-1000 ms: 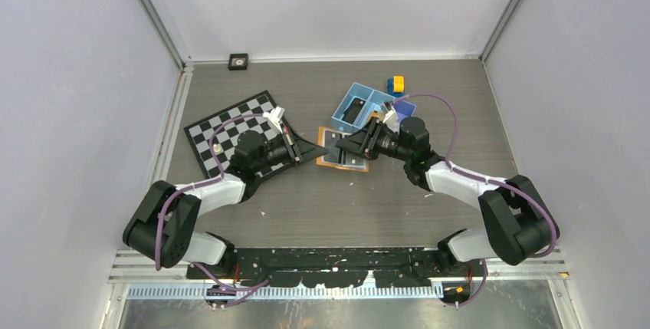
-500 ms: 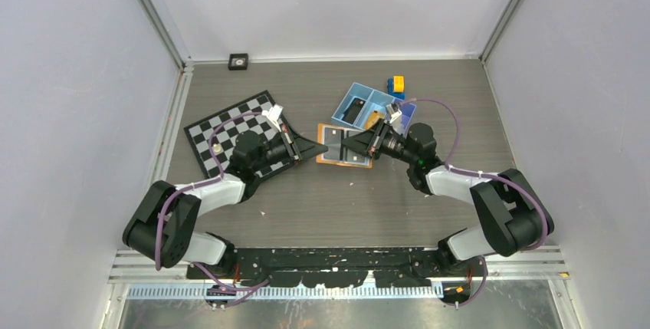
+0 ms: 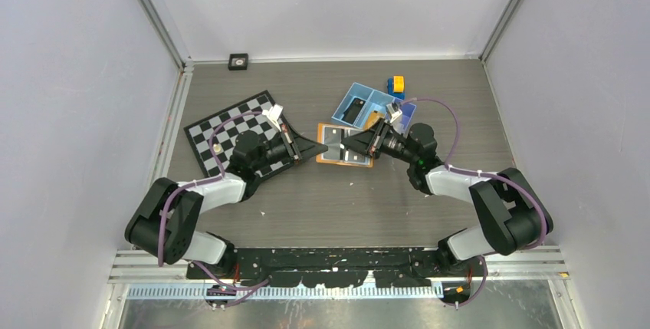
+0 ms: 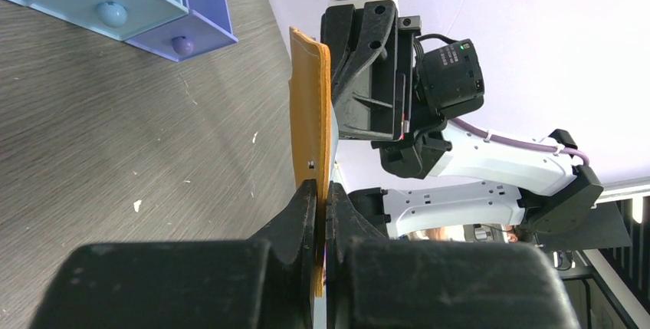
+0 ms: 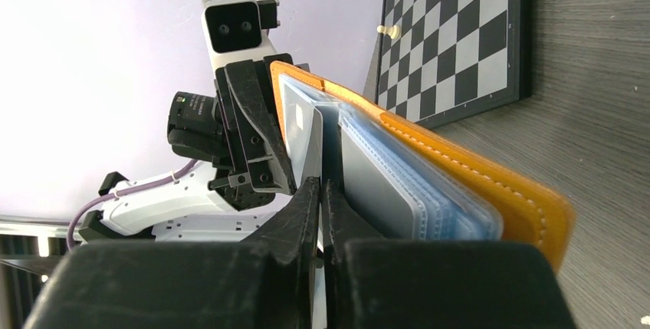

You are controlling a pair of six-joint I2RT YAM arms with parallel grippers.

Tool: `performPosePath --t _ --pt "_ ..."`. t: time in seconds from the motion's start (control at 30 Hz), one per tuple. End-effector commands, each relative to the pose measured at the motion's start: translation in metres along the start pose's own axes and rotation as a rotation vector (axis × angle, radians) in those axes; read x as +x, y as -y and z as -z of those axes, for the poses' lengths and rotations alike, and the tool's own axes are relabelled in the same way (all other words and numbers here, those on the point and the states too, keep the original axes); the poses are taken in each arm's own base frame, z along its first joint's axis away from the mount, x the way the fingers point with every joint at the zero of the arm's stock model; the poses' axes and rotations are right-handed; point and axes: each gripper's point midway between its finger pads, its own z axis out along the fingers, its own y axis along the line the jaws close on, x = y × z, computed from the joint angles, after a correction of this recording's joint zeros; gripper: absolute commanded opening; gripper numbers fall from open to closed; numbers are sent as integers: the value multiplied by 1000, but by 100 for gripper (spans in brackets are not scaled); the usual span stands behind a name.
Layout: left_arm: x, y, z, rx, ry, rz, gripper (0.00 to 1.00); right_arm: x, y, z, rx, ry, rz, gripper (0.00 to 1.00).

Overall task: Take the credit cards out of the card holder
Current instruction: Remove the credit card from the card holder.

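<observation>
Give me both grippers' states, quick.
Left gripper: closed, pinching the card holder by its edge.
Right gripper: closed on a pale card inside the holder.

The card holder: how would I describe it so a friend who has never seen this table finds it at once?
On the grey wooden table, look between the chessboard on the left and the blue tray at the back. The card holder is there, gripped by the left gripper and the right gripper. It alone is a flat orange wallet, opened on greyish clear sleeves.
</observation>
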Motion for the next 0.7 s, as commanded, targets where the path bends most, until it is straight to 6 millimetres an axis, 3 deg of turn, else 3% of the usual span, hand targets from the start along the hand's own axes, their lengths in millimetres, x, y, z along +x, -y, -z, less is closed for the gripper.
performPosePath --t 0.0,0.27,0.67 --pt "-3 16 -4 59 -11 -43 0 9 -25 -5 -84 -50 62 3" --pt "-6 15 3 30 25 -74 16 -1 2 2 83 13 85 1" --pt "-19 15 15 9 98 -93 9 -10 6 8 93 49 68 1"
